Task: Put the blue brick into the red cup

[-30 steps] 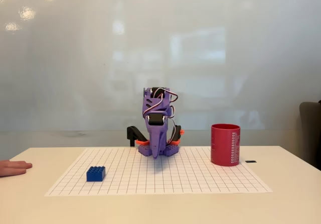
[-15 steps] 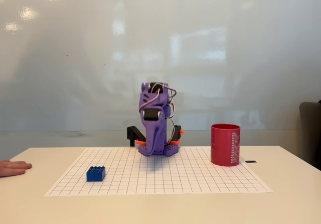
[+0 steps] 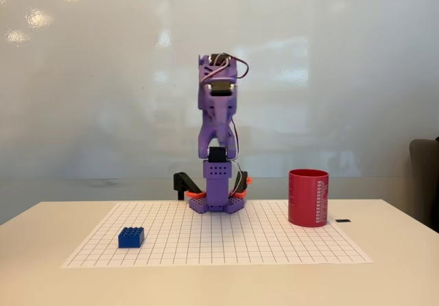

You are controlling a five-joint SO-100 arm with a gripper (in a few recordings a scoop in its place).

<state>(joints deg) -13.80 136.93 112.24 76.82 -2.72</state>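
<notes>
My arm (image 3: pixel 218 134) stands tall in the middle of the frame, on its base at the far edge of the grid sheet (image 3: pixel 274 241). I cannot tell if my fingers are open or closed. The blue brick (image 3: pixel 131 237) lies on the sheet at lower left, well apart from my arm. The red cup (image 3: pixel 308 197) stands upright at right.

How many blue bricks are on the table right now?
1. The blue brick sits on the grid mat's left side in the fixed view, apart from the red cup at the right. Anything inside the cup is hidden.
</notes>
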